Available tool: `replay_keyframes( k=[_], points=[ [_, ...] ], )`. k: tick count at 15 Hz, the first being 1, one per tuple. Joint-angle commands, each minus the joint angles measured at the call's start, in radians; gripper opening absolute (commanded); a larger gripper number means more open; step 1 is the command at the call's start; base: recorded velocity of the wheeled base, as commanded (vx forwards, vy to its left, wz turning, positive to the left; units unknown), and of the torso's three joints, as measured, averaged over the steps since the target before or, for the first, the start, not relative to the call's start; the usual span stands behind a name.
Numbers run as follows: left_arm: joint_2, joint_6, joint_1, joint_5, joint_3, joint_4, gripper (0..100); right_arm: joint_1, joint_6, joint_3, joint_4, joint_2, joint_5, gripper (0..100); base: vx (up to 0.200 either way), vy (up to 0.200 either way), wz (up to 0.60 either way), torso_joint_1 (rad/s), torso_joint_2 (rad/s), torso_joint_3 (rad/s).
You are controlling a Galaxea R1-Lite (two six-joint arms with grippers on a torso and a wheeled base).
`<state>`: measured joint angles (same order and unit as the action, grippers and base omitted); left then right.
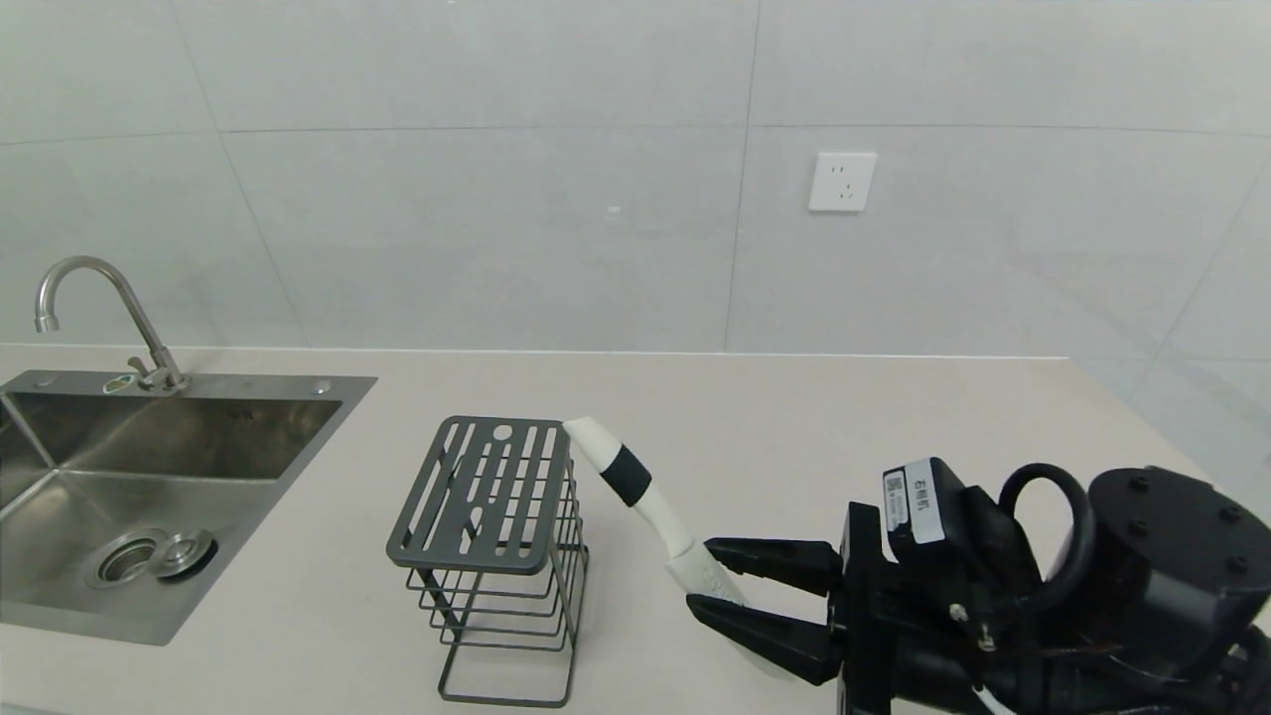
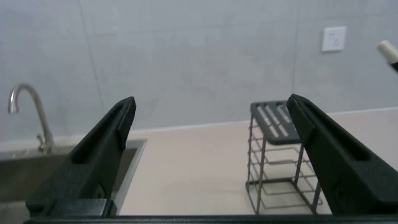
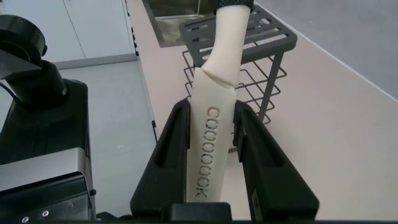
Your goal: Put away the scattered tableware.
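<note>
Carry step, I reckon: my R claw [image 1: 703, 576] is clenched on the white knife [image 1: 635, 487], at 3 o'clock of the slotted rack [image 1: 487, 492] above the worktop [image 1: 794, 417]; next needs lifting over & lining up w/ a slot.

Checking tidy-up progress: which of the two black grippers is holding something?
The right gripper: it is shut on the white utensil with a black band, near the grey wire rack. The left gripper is open and empty.
</note>
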<state>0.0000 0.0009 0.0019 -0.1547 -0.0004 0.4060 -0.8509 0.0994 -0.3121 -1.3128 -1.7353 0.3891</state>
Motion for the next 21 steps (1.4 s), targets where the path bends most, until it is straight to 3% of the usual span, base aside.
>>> replay_keyframes(
  k=[1,2,3,4,7,10,12,14,20,21],
  points=[
    [0.006,-0.058,0.0,-0.049,-0.03,-0.038,100,-0.002,0.0,0.002,0.0,0.04,0.0,0,0.0,0.0,0.0,0.0,0.0,0.0],
    [0.021,-0.064,-0.002,-0.128,-0.084,-0.099,100,-0.001,0.0,0.004,0.0,0.057,0.0,0,0.0,0.0,0.0,0.0,0.0,0.0],
    [0.032,-0.067,-0.003,-0.16,-0.11,-0.128,100,-0.001,0.0,0.005,0.0,0.068,0.0,0,0.0,0.0,0.0,0.0,0.0,0.0],
    [0.08,-0.104,-0.013,-0.249,-0.182,-0.203,100,-0.001,0.0,0.005,0.0,0.085,0.0,0,0.0,0.0,0.0,0.0,0.0,0.0],
    [0.23,-0.208,-0.068,-0.382,-0.297,-0.213,100,-0.001,0.0,0.016,0.0,0.102,0.0,0,0.0,0.0,0.0,0.0,0.0,0.0],
    [0.396,-0.236,-0.148,-0.427,-0.342,-0.205,100,-0.002,0.002,0.041,0.0,0.106,0.0,0,0.0,0.0,0.0,0.0,0.0,0.0],
    [0.488,-0.234,-0.221,-0.427,-0.334,-0.182,100,-0.001,0.002,0.062,-0.002,0.119,0.0,0,0.0,0.0,0.0,0.0,0.0,0.0],
    [0.571,-0.231,-0.261,-0.427,-0.328,-0.142,100,-0.001,0.003,0.091,-0.002,0.138,0.0,0,0.0,0.0,0.0,0.0,0.0,0.0],
    [0.695,-0.236,-0.269,-0.427,-0.331,-0.052,100,0.001,0.014,0.116,-0.008,0.157,0.0,0,0.0,0.0,0.0,0.0,0.0,0.0],
    [0.727,-0.249,-0.267,-0.427,-0.334,-0.018,100,0.001,0.014,0.114,-0.008,0.157,0.0,0,0.0,0.0,0.0,0.0,0.0,0.0]
  ],
)
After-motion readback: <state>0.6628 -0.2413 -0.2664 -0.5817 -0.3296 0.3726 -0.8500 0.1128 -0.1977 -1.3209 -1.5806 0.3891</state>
